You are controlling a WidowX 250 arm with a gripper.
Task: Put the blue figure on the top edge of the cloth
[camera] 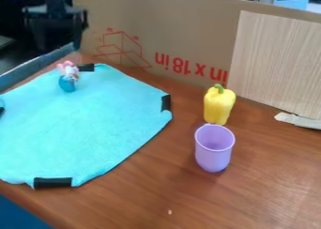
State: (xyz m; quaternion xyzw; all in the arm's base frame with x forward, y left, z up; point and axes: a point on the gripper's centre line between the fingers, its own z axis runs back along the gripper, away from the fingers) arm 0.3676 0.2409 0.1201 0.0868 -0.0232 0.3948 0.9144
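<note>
- the blue figure (67,81) sits on the cloth (81,129) near its top edge, below the gripper (59,41)
- can't tell how open the gripper is, but it holds nothing
- a low sweep could topple the figure

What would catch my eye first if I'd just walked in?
The big turquoise cloth, spread over the wooden table's left side. Next, the yellow pepper right of it, with the purple cup just in front. Then the small blue figure near the cloth's top edge.
</note>
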